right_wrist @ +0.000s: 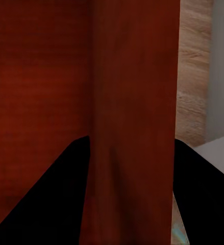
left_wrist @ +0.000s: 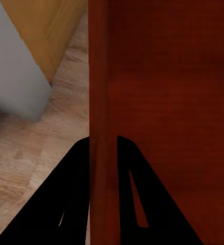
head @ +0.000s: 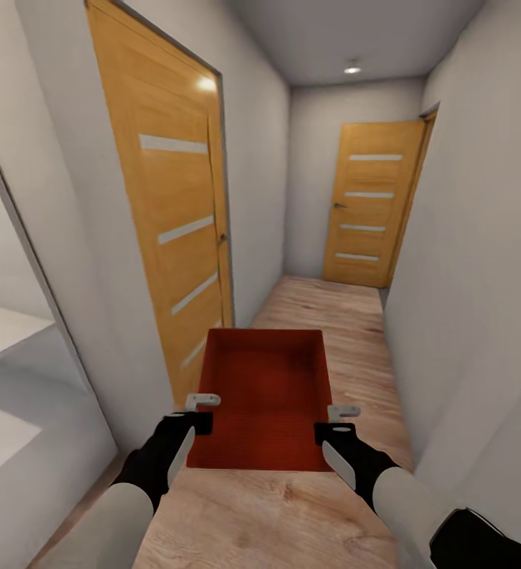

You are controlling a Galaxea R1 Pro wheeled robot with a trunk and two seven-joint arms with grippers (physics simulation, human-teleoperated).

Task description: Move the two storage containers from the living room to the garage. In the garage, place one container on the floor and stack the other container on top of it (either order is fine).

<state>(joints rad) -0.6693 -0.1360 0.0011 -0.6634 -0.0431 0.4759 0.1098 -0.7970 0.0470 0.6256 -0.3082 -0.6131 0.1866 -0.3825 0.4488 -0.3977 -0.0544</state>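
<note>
One storage container [head: 265, 395] hangs between the left gripper [head: 203, 411] and the right gripper [head: 341, 420] in the head view, held level over the light wood-plank floor [head: 347, 332] of a narrow corridor, with an orange-brown door [head: 173, 213] close on the left and another door [head: 372, 204] at the far end. In the left wrist view the dark fingers [left_wrist: 73, 194] pinch the bin's red side wall, one finger on each face, and the right wrist view shows its fingers [right_wrist: 55, 194] straddling the opposite wall the same way. To carry well, I judge both pinches should hold evenly, the bin should stay level and centred, and the base should steer clear of the left wall.
</note>
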